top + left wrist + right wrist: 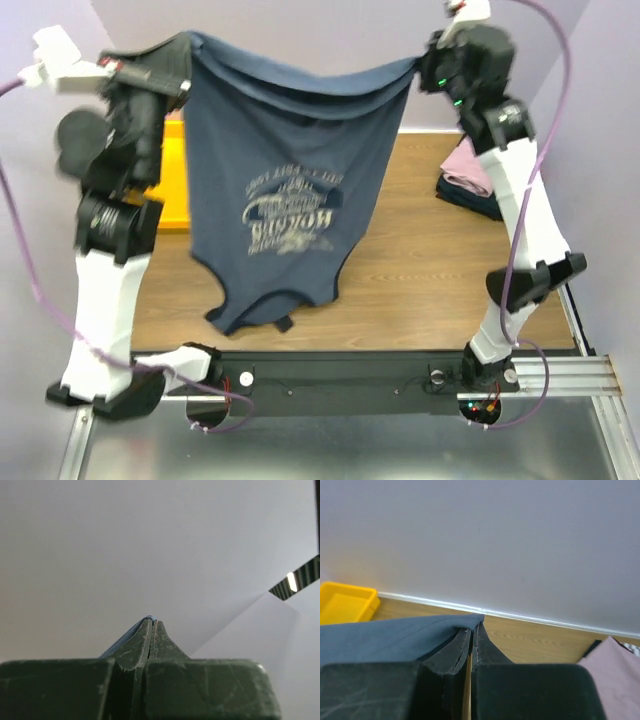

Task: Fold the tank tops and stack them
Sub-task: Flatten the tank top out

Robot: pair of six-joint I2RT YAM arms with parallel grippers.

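Observation:
The slate-blue tank top (285, 190) hangs in the air above the table, stretched between my two grippers, its pale lettering upside down and facing the camera. My left gripper (186, 62) is shut on its left corner; the left wrist view shows the fingers (151, 625) closed with a sliver of blue cloth (125, 637) between them. My right gripper (420, 68) is shut on the right corner, and the blue cloth (390, 637) drapes left from the fingertips (476, 625). Its straps dangle near the front edge.
A stack of folded tops (468, 180), mauve-pink over navy, lies at the table's right; the pink one (615, 672) shows in the right wrist view. The yellow tray (172, 185) stands at the left behind the left arm, also in the right wrist view (345, 602). The wooden table (420, 280) ends in a black rail.

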